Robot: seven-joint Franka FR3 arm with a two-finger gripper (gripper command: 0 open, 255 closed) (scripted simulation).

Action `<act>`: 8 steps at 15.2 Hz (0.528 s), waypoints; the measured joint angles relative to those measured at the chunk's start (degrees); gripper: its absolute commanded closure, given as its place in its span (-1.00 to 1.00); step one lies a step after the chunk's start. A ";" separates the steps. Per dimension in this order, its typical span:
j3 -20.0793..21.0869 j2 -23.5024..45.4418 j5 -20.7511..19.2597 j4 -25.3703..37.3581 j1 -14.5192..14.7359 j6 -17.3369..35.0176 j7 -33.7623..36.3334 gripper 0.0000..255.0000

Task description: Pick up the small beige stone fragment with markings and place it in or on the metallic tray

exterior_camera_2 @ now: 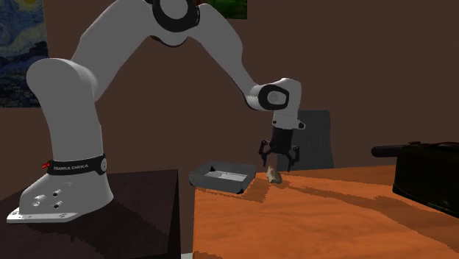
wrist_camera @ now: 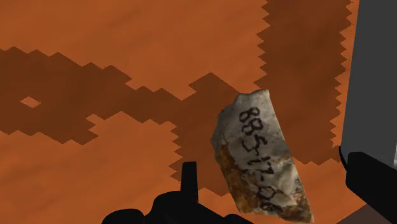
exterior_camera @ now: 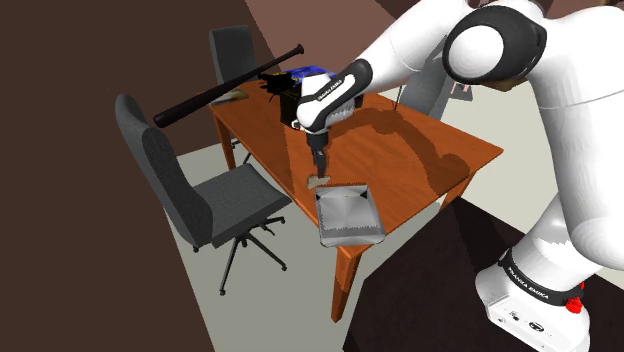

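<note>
A small beige stone fragment [wrist_camera: 261, 159] with black handwritten numbers lies on the orange-brown table, just beside the grey metallic tray [wrist_camera: 375, 76]. My black gripper [wrist_camera: 280, 184] is open directly over it; the fingers [wrist_camera: 189, 181] straddle the stone without touching it. In the second exterior view the gripper [exterior_camera_2: 278, 160] hangs just above the stone [exterior_camera_2: 274, 175], with the tray [exterior_camera_2: 223, 176] close on that view's left. From the shoulder view the gripper [exterior_camera: 318, 170] points down at the stone [exterior_camera: 318, 182], and the tray [exterior_camera: 349, 214] sits at the table's near corner.
A black baseball bat [exterior_camera: 225, 90] and a black box [exterior_camera: 290, 95] with a blue item behind it lie at the table's far end. Grey office chairs [exterior_camera: 190, 190] stand on the shoulder view's left of the table. The table edge runs just beyond the tray.
</note>
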 measured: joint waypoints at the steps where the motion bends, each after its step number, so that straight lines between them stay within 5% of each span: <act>1: 0.06 0.80 0.01 0.39 -0.04 0.41 -0.15 -1.00; 8: 0.30 3.48 0.25 0.14 -0.12 3.35 -0.47 -1.00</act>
